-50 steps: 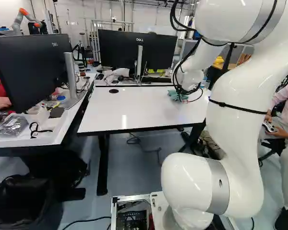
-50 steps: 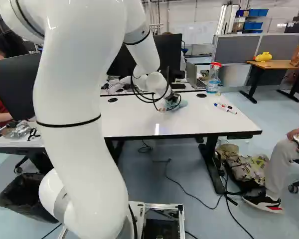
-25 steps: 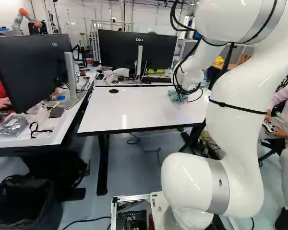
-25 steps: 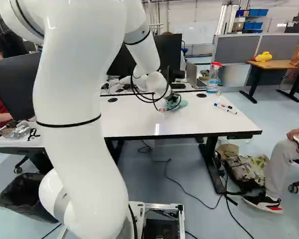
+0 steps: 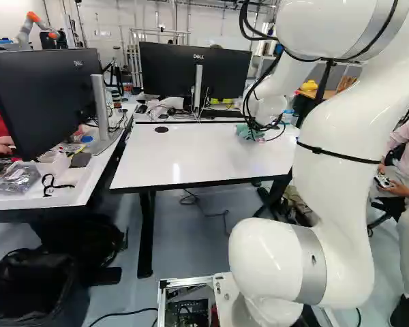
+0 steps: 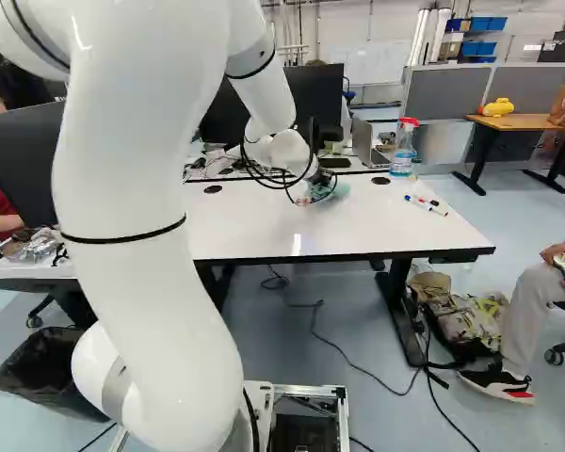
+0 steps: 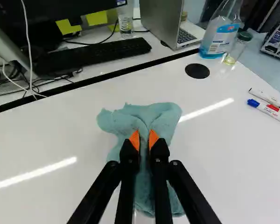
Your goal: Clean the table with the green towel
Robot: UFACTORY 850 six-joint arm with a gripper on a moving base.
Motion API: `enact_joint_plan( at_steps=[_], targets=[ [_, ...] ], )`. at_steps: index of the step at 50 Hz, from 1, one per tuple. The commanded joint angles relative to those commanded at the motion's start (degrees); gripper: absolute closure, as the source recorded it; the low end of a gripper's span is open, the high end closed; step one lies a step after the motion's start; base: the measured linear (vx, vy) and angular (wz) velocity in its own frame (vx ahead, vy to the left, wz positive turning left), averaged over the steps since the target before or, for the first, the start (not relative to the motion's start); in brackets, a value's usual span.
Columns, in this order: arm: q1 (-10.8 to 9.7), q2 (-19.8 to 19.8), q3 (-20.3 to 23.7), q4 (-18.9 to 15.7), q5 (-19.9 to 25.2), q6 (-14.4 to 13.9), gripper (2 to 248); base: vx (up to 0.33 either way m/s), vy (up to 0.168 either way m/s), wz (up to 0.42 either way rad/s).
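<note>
Across the floor just ahead of the arm (image 5: pixel 337 170) runs the near edge of a white counter (image 6: pixel 358 235), with a dark gap along its left side and then a second counter (image 5: pixel 95 178). White surface stretches from the near edge back to the green towel (image 7: pixel 119 122), which lies crumpled on the far half, nearer the far edge. The black claw (image 6: pixel 321 179) has it pinched between its two fingers, drawn close together, with cloth spreading ahead of them and beneath. To the towel's right, well apart, two pens (image 7: pixel 270 111) lie towards the right edge. Beyond the towel, a round black cap (image 7: pixel 197 71) sits in the surface; a spray bottle (image 6: pixel 403 151) and a small jar (image 7: pixel 238 46) stand near the far right corner. Past the far edge's dark seam are a keyboard (image 7: pixel 98 55), a laptop (image 7: pixel 161 21) and a monitor (image 5: pixel 167 68).
</note>
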Motion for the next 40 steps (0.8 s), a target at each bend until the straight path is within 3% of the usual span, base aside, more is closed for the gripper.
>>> enact_joint_plan(
  at_steps=[40],
  targets=[
    [6.8, 5.3, 1.7, 0.0, 0.0, 0.0, 208, 0.0, 0.0, 0.0]
  ],
)
